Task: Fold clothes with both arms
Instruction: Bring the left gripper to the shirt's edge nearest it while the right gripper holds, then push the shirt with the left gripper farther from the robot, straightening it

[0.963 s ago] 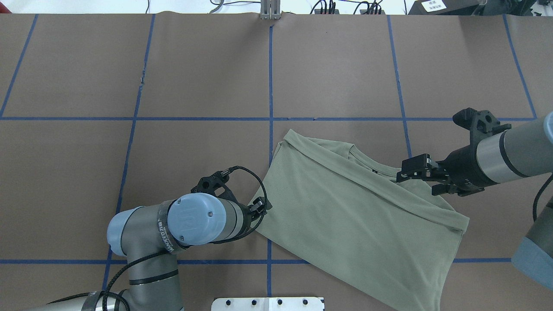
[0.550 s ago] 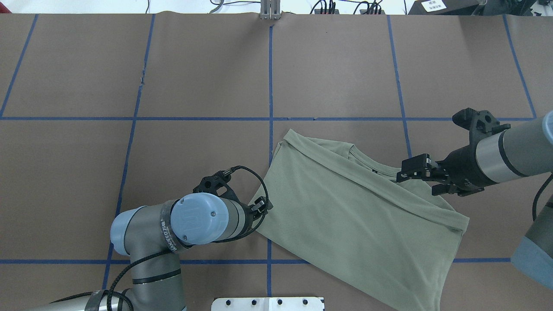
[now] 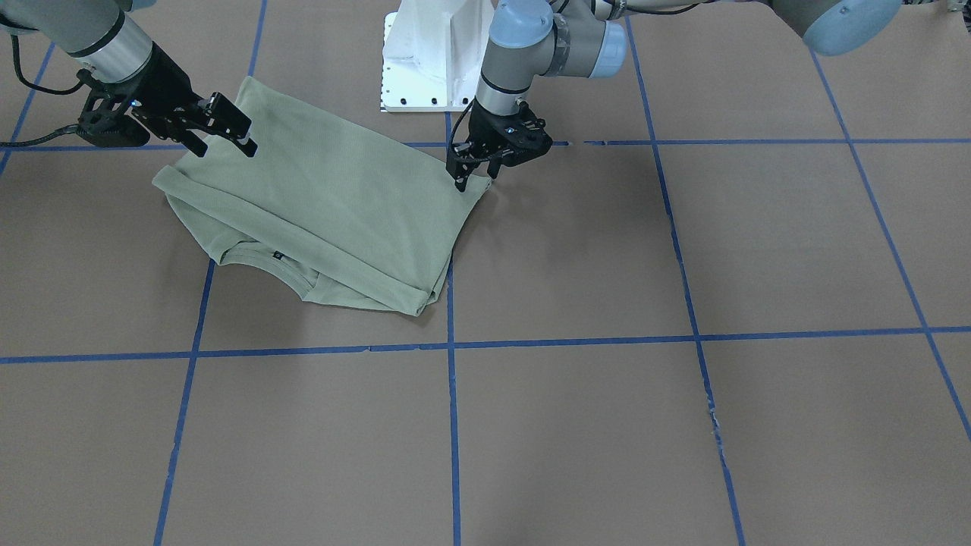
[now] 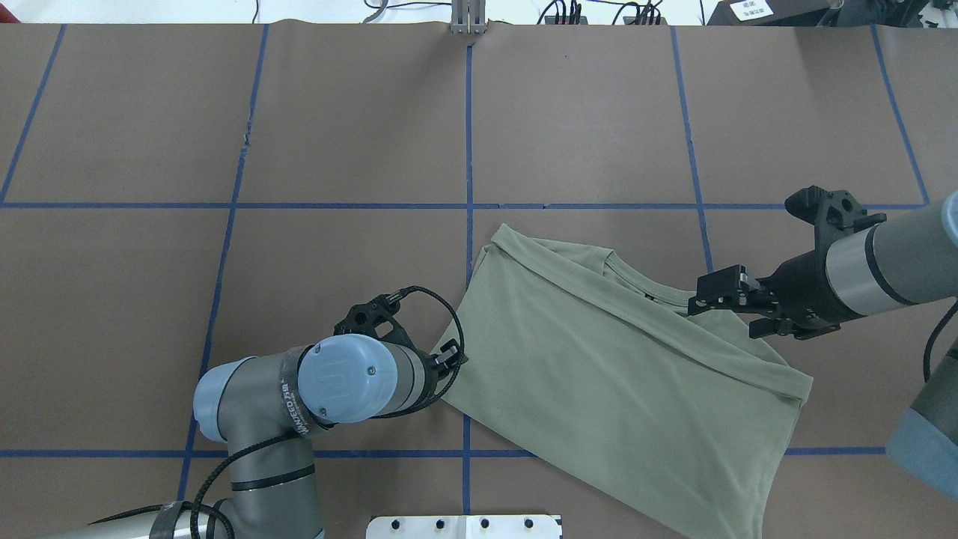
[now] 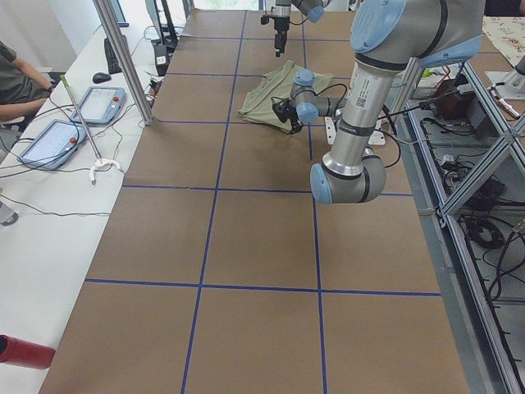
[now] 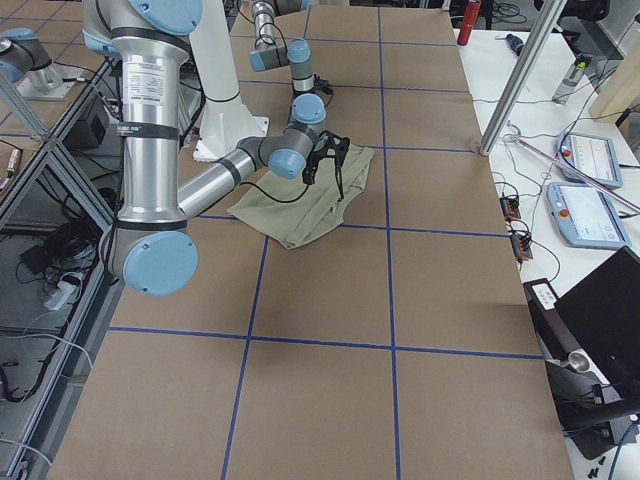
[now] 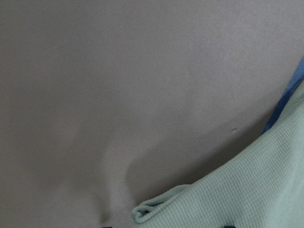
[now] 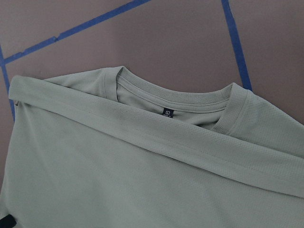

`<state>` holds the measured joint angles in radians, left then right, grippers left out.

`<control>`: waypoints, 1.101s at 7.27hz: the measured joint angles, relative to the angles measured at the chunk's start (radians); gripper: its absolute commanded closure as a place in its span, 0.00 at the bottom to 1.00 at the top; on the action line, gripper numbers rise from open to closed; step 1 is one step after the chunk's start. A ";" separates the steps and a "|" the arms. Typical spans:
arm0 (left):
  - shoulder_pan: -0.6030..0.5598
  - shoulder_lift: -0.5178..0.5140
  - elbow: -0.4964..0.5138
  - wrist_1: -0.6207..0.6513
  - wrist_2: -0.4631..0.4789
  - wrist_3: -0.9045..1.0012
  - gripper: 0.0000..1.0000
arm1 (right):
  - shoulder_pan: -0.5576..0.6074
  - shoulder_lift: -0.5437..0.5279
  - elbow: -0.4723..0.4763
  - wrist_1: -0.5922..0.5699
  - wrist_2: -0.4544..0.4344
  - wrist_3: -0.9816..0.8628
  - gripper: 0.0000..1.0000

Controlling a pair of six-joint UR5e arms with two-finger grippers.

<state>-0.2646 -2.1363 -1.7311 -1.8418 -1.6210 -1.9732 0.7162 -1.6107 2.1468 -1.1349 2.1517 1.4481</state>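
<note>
Nearest the robot, just beyond the white metal pedestal base (image 4: 464,525), the doubled near edge of the pale sage-green long-sleeved knit shirt (image 4: 614,374) slants across the brown paper-covered worktop (image 4: 337,150). The garment lies flat in the robot's right half, skewed to the grid. Its near-left corner reaches just over the blue tape centre line (image 4: 468,135).

At that corner the black two-finger left hand (image 3: 474,180) points down from its silver-grey arm. Its wrist camera shows the rolled corner of cloth between two dark tips set wide, so the fingers look apart and grip nothing. Whether they touch the cloth cannot be told.

Farther out, the black two-finger right hand (image 4: 722,318) hangs over the shirt's right shoulder, beside the neck. Its fingers are spread and nothing is between them.

Beyond it the stitched hem band (image 8: 190,149) lies straight across the chest, over the lower part of the ribbed crew collar (image 8: 190,97). The tiny black neck label (image 8: 167,112) is uncovered.

So the first fold looks finished, with the bottom half brought up to the collar. No sleeves show, and they are probably tucked inside, though that is hidden. The piece is wide and lopsided, so at least one fold across its width seems to remain, with some squaring up. Since neither hand has a hold, that fold has not begun.
</note>
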 measured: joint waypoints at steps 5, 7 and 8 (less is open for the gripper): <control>-0.006 -0.015 0.001 -0.001 0.011 0.004 1.00 | 0.018 0.000 0.001 0.000 0.003 0.000 0.00; -0.042 -0.016 0.000 0.001 0.006 0.005 1.00 | 0.027 0.000 0.001 0.000 0.004 0.000 0.00; -0.073 -0.016 0.002 0.003 0.005 0.017 1.00 | 0.034 0.000 0.001 0.001 0.004 -0.001 0.00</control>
<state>-0.3378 -2.1521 -1.7292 -1.8388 -1.6161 -1.9563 0.7504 -1.6107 2.1476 -1.1342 2.1552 1.4471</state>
